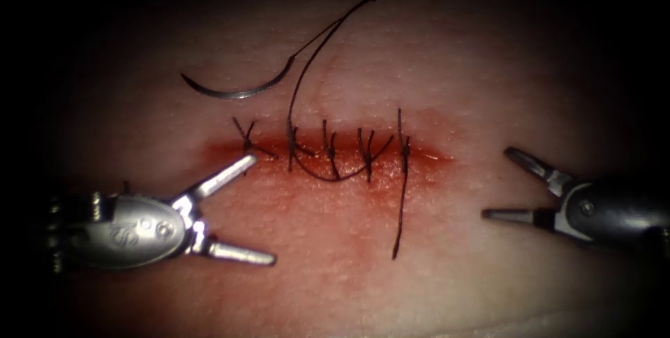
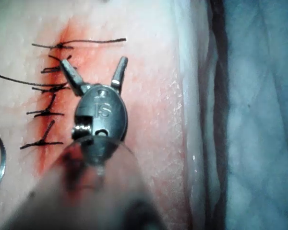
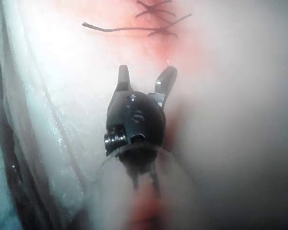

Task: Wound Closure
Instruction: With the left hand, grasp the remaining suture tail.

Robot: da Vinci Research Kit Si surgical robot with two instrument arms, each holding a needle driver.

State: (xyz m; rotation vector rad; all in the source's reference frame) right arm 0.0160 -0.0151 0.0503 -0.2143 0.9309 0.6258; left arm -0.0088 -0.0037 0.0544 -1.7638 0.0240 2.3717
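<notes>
Both end effectors, left (image 1: 259, 207) and right (image 1: 497, 183), are spread and hold nothing, while the curved needle (image 1: 234, 91) lies free on the tissue (image 1: 488, 72) beyond the cut (image 1: 328, 160), long axis left-right, curve bowing nearward, thread (image 1: 307, 65) trailing from its right end.

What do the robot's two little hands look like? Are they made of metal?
Yes, they look like metal. The left hand has two slim, pointed silver fingers hinged on a rounded, shiny grey knuckle stamped with letters. The right hand looks much the same, with two thin tapered fingers on a darker grey rounded body with a small round screw. Behind each, a pin-jointed wrist leads to a long thin shaft.
</notes>
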